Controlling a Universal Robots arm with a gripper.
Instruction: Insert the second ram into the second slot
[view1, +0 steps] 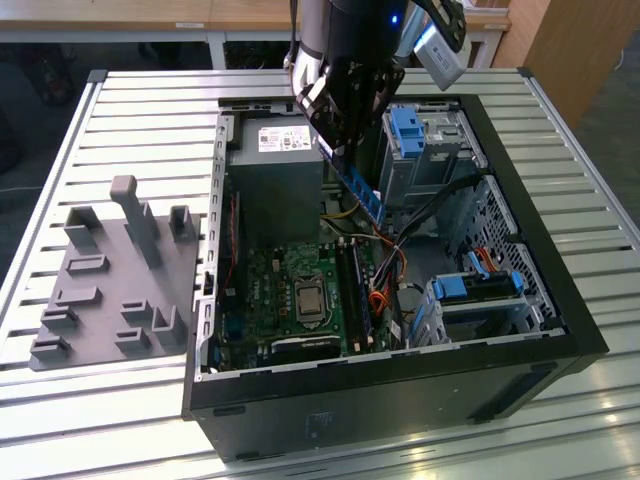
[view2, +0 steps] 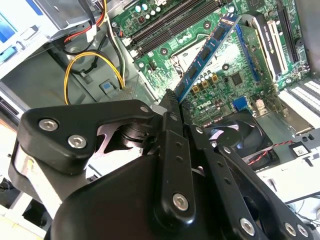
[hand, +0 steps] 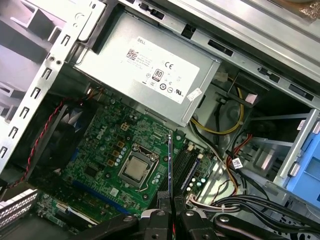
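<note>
From where I stand, the gripper (view1: 336, 148) is clenched on the second ram (view1: 362, 192). It holds the blue stick tilted in the air inside the open computer case (view1: 350, 410), above the green motherboard (view1: 268, 290).

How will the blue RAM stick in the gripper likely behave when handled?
Likely stiff: the second ram juts straight from the gripper without sagging. Probably light, being thin and flat. Held nearer its middle, it could pivot if pushed sideways.
</note>
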